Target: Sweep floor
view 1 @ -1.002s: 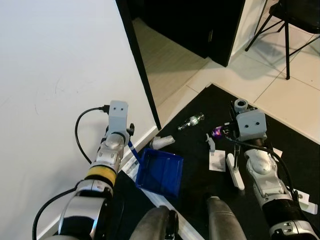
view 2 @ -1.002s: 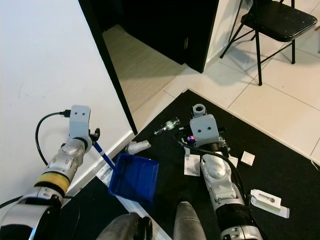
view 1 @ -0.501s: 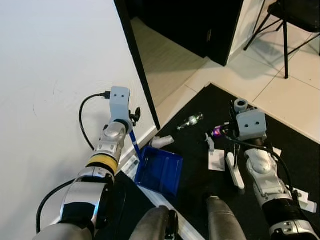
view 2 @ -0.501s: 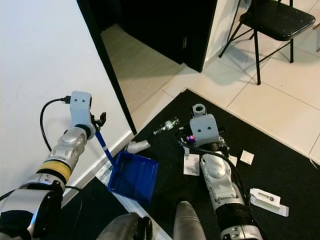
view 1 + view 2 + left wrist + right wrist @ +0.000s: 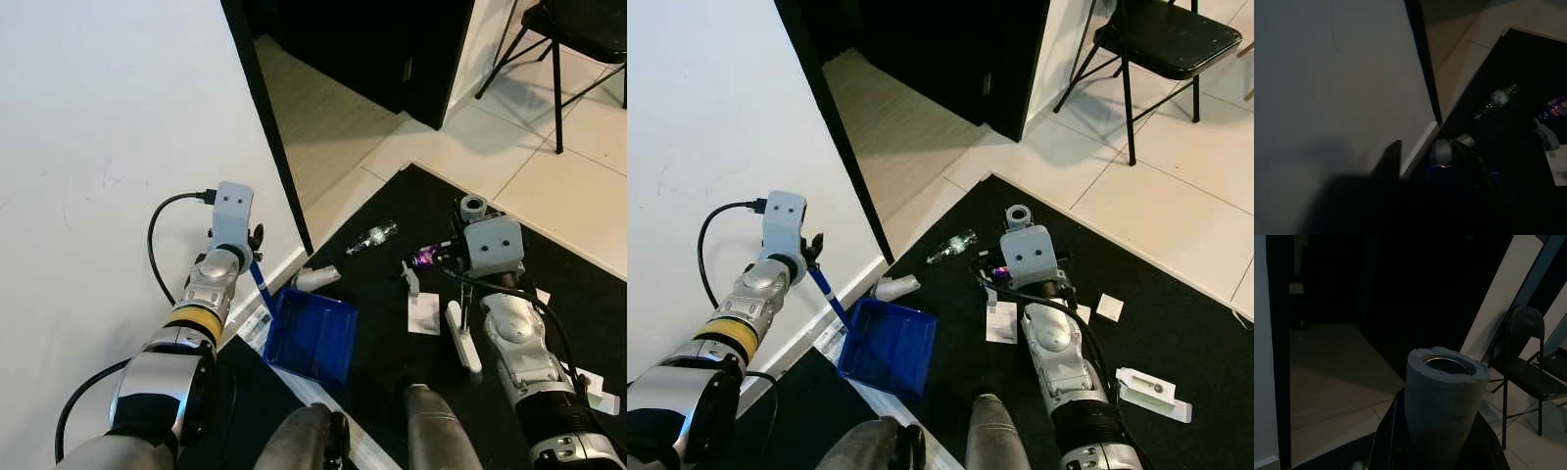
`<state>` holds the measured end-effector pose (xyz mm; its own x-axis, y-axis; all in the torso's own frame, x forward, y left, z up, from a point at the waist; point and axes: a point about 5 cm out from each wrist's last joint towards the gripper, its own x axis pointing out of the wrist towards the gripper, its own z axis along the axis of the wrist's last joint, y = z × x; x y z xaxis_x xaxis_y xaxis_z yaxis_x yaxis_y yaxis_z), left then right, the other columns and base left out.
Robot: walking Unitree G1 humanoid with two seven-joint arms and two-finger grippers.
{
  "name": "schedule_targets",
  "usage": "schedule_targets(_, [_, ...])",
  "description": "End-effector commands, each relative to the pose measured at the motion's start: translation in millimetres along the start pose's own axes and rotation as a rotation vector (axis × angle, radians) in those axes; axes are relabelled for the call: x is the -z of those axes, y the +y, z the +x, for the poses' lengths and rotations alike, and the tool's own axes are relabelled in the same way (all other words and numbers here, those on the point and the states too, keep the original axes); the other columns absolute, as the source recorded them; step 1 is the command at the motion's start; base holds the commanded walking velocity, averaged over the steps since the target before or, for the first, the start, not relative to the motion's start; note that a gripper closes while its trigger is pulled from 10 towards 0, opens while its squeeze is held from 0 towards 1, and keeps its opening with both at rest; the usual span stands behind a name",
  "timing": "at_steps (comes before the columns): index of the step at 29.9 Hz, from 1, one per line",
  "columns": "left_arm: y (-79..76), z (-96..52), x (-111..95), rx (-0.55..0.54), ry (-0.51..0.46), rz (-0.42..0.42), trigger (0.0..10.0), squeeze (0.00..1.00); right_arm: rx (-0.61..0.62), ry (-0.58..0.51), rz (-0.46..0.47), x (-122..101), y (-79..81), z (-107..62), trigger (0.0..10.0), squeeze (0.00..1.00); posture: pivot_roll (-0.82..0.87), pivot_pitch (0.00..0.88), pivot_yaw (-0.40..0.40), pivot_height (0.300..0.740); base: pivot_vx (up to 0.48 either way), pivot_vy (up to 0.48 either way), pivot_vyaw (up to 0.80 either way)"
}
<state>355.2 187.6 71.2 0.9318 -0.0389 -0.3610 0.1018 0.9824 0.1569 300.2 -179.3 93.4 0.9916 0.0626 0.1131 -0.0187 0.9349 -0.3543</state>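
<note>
My left gripper [image 5: 813, 262] is up beside the white wall [image 5: 98, 147], its fingers closed around the blue handle [image 5: 828, 291] of the dustpan [image 5: 312, 336]. The handle slants down from my grip to the blue pan, which rests on the black mat [image 5: 529, 255] near the mat's wall-side edge, close to the white baseboard. In my left wrist view the scene is dim, but I can make out the wall, the dark door frame edge [image 5: 1422, 73] and the litter beyond the pan.

My right gripper [image 5: 1442, 396] is clamped on a grey tube end with a metal core, the top of the broom handle [image 5: 473, 206]; it stands roughly upright above my right wrist. Something small and purple [image 5: 426, 258] shows just beside that wrist.

Litter lies scattered on the mat: a crushed white cup [image 5: 317, 279] just beyond the pan's far corner, a clear plastic bottle [image 5: 373, 236] on its side farther out, a white paper slip [image 5: 424, 314] and a white oblong piece [image 5: 461, 336] near my right forearm, and more white packets [image 5: 1153, 391] toward the mat's right edge.

Beyond the mat are pale tiles [image 5: 1176, 186], a dark doorway [image 5: 931, 49] and a black folding chair [image 5: 1161, 39].
</note>
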Motion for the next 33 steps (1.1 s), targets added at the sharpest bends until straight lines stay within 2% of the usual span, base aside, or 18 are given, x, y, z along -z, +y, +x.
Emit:
schedule_targets(1, [9.0, -1.4, 3.8, -0.015, 0.025, -0.002, 0.0, 0.0, -0.006, -0.032, 0.0, -6.1, 0.8, 1.8, 10.0, 0.0, -0.14, 0.149, 0.103, 0.74, 0.0, 0.0, 0.0])
schedule_targets(7, [8.0, -0.4, 1.3, 0.008, 0.035, 0.01, 0.0, 0.0, -0.005, -0.031, 0.002, -5.7, 1.1, 1.5, 10.0, 0.0, -0.14, 0.149, 0.104, 0.74, 0.0, 0.0, 0.0])
schedule_targets(12, [1.0, -0.2, 3.8, 0.051, 0.059, 0.059, 0.0, 0.0, 0.0, -0.029, 0.003, -5.3, 1.2, 0.7, 10.0, 0.0, -0.13, 0.15, 0.109, 0.74, 0.0, 0.0, 0.0])
schedule_targets(15, [-0.9, 0.7, 0.6, 0.032, 0.055, 0.069, 0.0, 0.0, 0.005, -0.029, 0.003, -5.1, 0.4, 0.1, 10.0, 0.0, -0.13, 0.149, 0.114, 0.74, 0.0, 0.0, 0.0])
schedule_targets(16, [-3.4, 1.9, -3.7, 0.039, 0.057, 0.041, 8.7, 0.0, 0.008, -0.03, 0.002, -5.3, -0.8, -0.2, 10.0, 0.0, -0.13, 0.149, 0.114, 0.74, 0.0, 0.0, 0.0])
schedule_targets(18, [-5.5, 2.6, -6.5, 0.046, 0.058, 0.02, 8.7, 0.0, 0.011, -0.031, 0.001, -5.4, -1.8, -0.6, 10.0, 0.0, -0.13, 0.148, 0.114, 0.74, 0.0, 0.0, 0.0])
schedule_targets(19, [-11.1, 4.1, -15.6, 0.079, 0.065, -0.015, 10.0, 0.0, 0.02, -0.039, 0.001, -7.5, -4.3, -0.6, 10.0, 0.0, -0.13, 0.148, 0.115, 0.74, 0.0, 0.0, 0.0])
schedule_targets(23, [-13.6, 4.1, -27.8, 0.091, 0.042, -0.071, 10.0, 0.0, 0.031, -0.052, 0.003, -11.2, -7.2, -0.3, 10.0, 0.0, -0.12, 0.148, 0.113, 0.74, 0.0, 0.0, 0.0])
schedule_targets(26, [-11.9, 2.1, -39.2, 0.063, 0.05, -0.169, 10.0, 0.0, 0.054, -0.079, 0.009, -18.3, -11.2, 0.4, 10.0, 0.0, -0.12, 0.147, 0.114, 0.74, 0.0, 0.0, 0.0])
schedule_targets(31, [-13.2, -1.3, -44.6, 0.056, 0.045, -0.199, 10.0, 0.0, 0.069, -0.092, 0.013, -22.1, -14.1, 0.7, 10.0, 0.0, -0.12, 0.145, 0.111, 0.74, 0.0, 0.0, 0.0])
schedule_targets(33, [-16.1, -5.3, -46.8, 0.057, 0.031, -0.182, 10.0, 0.0, 0.088, -0.093, 0.021, -22.8, -15.8, 0.5, 10.0, 0.0, -0.12, 0.141, 0.108, 0.74, 0.0, 0.0, 0.0])
